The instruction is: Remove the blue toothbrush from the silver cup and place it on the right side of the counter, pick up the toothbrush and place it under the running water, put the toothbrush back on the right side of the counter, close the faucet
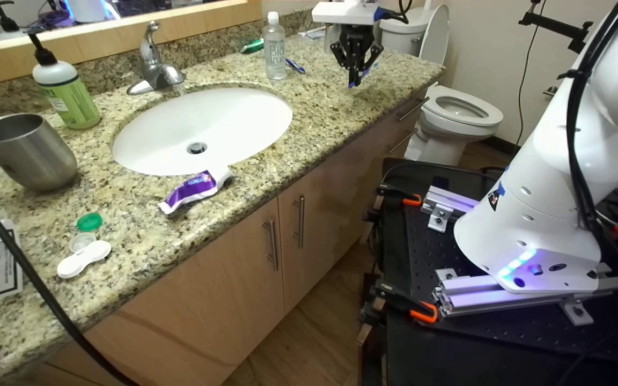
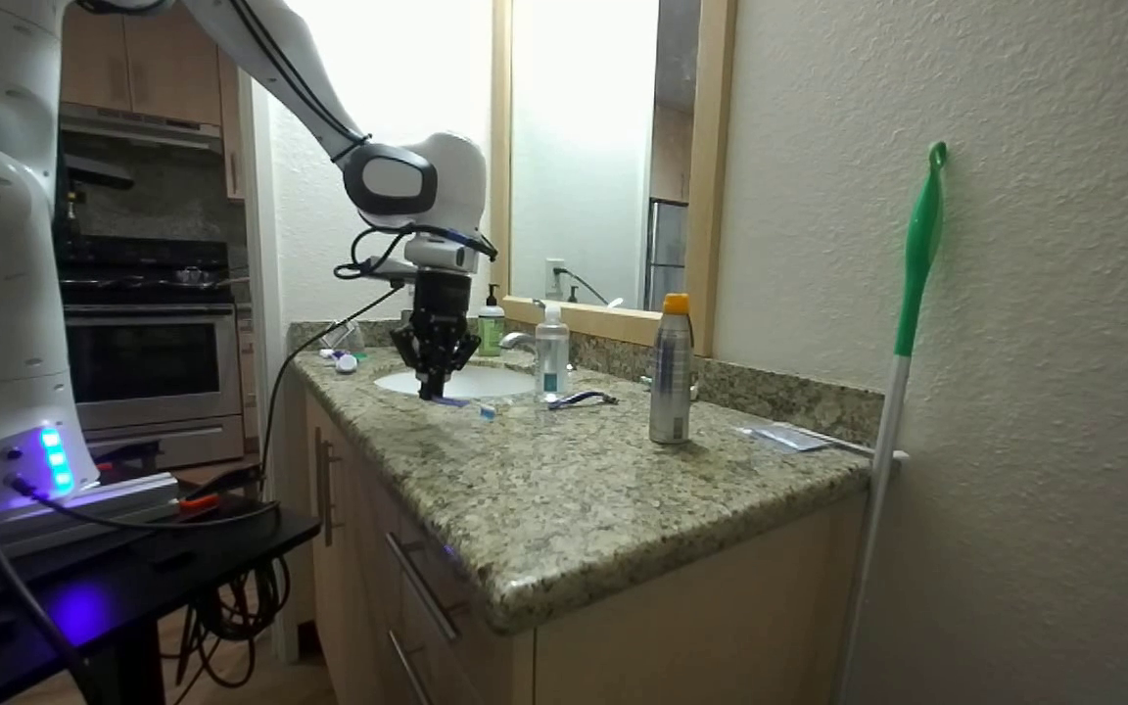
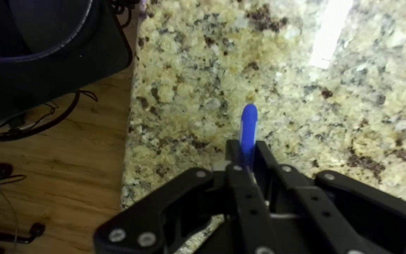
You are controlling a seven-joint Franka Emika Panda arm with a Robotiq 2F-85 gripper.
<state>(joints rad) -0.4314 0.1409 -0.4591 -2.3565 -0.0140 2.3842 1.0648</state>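
Observation:
My gripper (image 3: 247, 148) is shut on the blue toothbrush (image 3: 248, 121), whose blue end sticks out past the fingertips. In both exterior views the gripper (image 1: 356, 79) (image 2: 430, 390) is low over the counter (image 2: 574, 490), on the toilet side of the sink. The toothbrush's head (image 2: 488, 412) is close to the granite; I cannot tell whether it touches. The silver cup (image 1: 30, 153) stands upright on the counter at the far end, beyond the sink. The faucet (image 1: 156, 69) stands behind the sink. A faint streak shows below its spout; I cannot tell if it is water.
A white sink (image 1: 207, 123) is set in the counter. A clear bottle (image 1: 275, 51), a blue razor (image 2: 584, 399) and an orange-capped can (image 2: 672, 377) stand or lie near the gripper. A green soap bottle (image 1: 70, 96) and a purple-and-white tube (image 1: 196, 187) are around the sink.

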